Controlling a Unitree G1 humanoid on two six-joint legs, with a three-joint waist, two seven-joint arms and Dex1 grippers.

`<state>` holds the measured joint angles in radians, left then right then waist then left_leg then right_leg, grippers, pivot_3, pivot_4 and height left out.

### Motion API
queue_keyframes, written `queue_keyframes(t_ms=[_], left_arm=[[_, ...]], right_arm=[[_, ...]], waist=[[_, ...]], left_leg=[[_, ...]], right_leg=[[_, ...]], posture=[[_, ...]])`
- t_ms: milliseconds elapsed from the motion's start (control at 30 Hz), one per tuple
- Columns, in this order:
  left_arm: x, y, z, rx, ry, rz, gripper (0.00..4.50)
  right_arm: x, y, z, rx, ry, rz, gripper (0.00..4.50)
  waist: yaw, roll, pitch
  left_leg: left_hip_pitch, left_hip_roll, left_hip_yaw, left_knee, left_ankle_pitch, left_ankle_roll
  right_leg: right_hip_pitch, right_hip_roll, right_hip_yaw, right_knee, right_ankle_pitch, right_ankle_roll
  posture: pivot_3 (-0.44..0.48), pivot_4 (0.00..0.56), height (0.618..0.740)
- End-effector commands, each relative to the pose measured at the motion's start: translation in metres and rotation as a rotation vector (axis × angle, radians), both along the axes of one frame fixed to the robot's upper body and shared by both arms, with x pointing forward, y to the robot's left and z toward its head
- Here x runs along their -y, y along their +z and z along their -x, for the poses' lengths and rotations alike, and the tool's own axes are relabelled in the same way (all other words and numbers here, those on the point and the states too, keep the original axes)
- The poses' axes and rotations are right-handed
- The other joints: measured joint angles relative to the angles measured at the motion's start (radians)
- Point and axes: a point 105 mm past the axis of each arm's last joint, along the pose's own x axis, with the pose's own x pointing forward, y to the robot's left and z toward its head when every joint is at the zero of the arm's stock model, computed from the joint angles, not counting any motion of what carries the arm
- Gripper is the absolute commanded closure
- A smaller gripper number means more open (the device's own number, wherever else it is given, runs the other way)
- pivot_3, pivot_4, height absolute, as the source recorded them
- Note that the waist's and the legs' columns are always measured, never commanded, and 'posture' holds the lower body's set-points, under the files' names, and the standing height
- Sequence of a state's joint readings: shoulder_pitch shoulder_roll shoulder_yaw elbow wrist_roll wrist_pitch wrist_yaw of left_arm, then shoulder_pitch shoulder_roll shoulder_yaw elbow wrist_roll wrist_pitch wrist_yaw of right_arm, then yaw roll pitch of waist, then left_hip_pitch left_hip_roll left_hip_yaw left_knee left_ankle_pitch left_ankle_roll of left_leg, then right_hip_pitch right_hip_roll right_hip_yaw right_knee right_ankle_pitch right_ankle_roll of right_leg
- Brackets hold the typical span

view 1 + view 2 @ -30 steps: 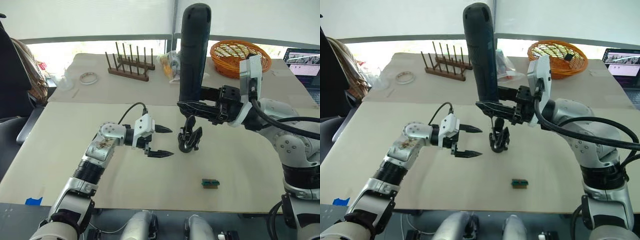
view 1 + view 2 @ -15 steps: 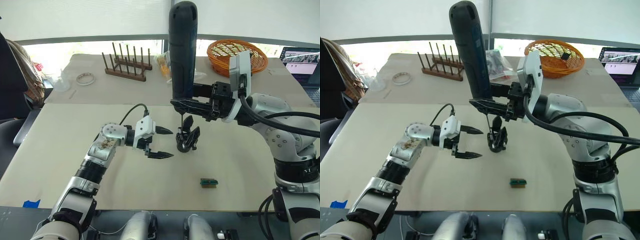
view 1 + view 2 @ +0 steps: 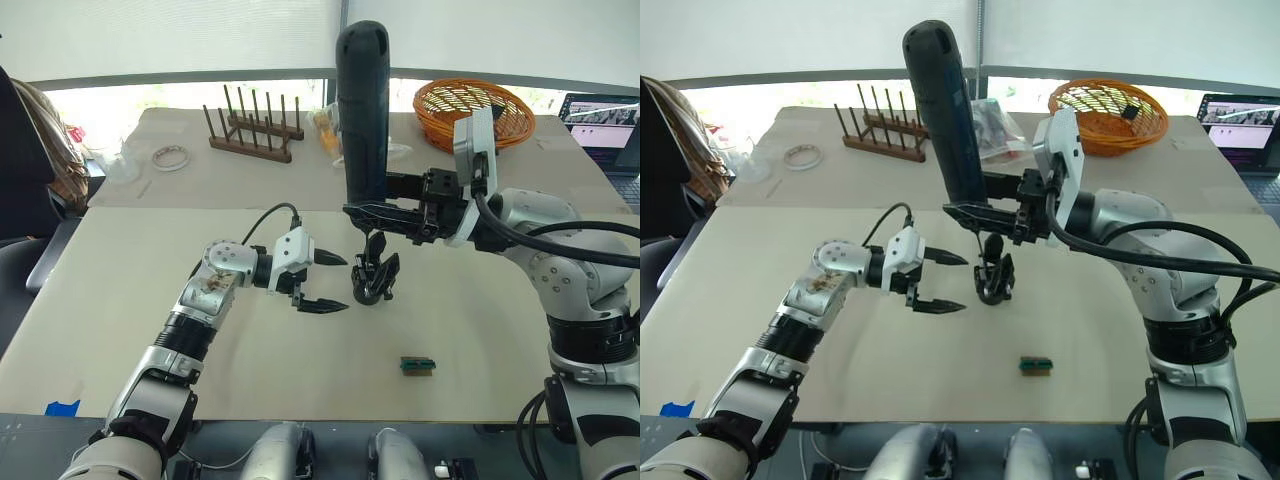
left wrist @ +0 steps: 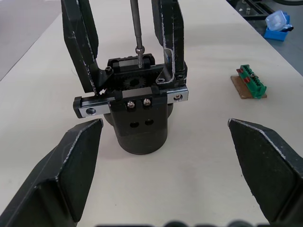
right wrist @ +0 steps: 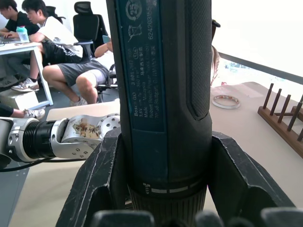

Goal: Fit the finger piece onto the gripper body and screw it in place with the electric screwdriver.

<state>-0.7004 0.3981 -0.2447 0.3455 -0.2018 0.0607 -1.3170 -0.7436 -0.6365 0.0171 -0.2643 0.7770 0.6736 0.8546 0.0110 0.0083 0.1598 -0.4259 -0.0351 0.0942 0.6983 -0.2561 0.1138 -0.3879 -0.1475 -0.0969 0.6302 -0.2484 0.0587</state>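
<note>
Electric screwdriver [image 3: 364,110] is standing upright in the clamped right gripper [image 3: 392,214], its bit resting on the gripper body [image 4: 137,113] mid-table; left gripper [image 3: 326,282], gaping empty at nine o'clock, should be steadying the base while the bit stays plumb

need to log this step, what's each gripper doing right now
Left gripper: open, holding nothing.
Right gripper: shut on the thick black cylindrical electric screwdriver.

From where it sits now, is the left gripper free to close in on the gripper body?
Probably yes. The left gripper is open and faces the gripper body with bare table between. Only the electric screwdriver bit comes down from above, not across that path.
</note>
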Motion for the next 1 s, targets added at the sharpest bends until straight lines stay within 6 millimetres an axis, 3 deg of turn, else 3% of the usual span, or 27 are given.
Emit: queue_keyframes(t_ms=[33, 1000], left_arm=[[0.003, 0.01, -0.002, 0.049, -0.009, 0.019, 0.0], [0.01, 0.006, -0.005, 0.066, -0.01, 0.01, 0.0]], right_arm=[[0.005, 0.018, 0.005, 0.081, 0.008, -0.031, 2.53], [0.007, 0.006, 0.012, 0.041, 0.027, -0.018, 2.53]], waist=[[0.0, 0.0, 0.0], [0.0, 0.0, 0.0]], left_leg=[[0.0, 0.0, 0.0, 0.0, 0.0, 0.0], [0.0, 0.0, 0.0, 0.0, 0.0, 0.0]], right_leg=[[0.0, 0.0, 0.0, 0.0, 0.0, 0.0], [0.0, 0.0, 0.0, 0.0, 0.0, 0.0]], posture=[[0.0, 0.15, 0.74], [0.0, 0.15, 0.74]])
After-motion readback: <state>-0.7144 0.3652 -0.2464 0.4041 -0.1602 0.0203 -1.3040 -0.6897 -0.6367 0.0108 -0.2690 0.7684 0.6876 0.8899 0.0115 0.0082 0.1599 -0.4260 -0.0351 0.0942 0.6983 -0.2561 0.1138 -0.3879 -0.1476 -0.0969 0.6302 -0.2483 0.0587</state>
